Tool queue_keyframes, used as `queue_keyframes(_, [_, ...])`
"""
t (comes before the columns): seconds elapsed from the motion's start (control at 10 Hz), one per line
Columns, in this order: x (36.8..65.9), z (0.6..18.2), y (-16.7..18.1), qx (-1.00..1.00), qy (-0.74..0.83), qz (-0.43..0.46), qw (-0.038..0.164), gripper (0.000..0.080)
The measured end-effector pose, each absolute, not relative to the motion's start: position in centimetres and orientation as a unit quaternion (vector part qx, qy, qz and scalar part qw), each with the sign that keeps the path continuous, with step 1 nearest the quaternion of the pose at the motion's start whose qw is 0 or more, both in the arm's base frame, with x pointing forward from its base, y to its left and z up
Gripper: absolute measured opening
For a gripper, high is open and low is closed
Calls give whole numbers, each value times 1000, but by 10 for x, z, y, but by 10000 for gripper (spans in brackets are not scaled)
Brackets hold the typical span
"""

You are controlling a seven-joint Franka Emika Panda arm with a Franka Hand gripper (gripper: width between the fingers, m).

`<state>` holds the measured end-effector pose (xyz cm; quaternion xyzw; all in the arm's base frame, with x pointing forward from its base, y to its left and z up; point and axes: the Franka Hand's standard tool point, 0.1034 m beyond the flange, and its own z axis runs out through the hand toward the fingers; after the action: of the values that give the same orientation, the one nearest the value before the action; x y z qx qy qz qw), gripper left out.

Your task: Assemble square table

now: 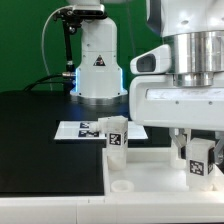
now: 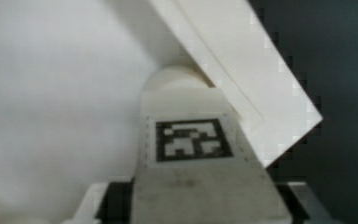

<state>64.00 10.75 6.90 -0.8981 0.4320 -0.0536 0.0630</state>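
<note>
Gripper [image 1: 199,160] astride tagged leg [image 1: 199,155] — on slab [image 1: 150,178]

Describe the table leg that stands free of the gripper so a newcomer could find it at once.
Start at the white robot base at the back of the black table, then drop to the marker board lying in front of it. Just in front stands an upright white leg on the square tabletop. Unlike the other leg under the gripper, nothing surrounds it.

No words or numbers can be read: only black-and-white square tags show, on the leg [image 2: 194,150] at the wrist view's centre, on two legs [image 1: 115,135] [image 1: 200,155] and the marker board [image 1: 82,129] in the exterior view, plus a small triangular sign on the robot base [image 1: 98,62].
</note>
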Motion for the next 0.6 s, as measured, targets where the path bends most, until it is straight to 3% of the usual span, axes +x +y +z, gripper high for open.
queue_keyframes(0.1, [638, 68, 112, -854, 514, -39, 70, 290])
queue_keyframes(0.3, [638, 68, 109, -754, 648, -13, 102, 291])
queue_keyframes(0.6, [638, 68, 111, -773, 626, -16, 98, 290])
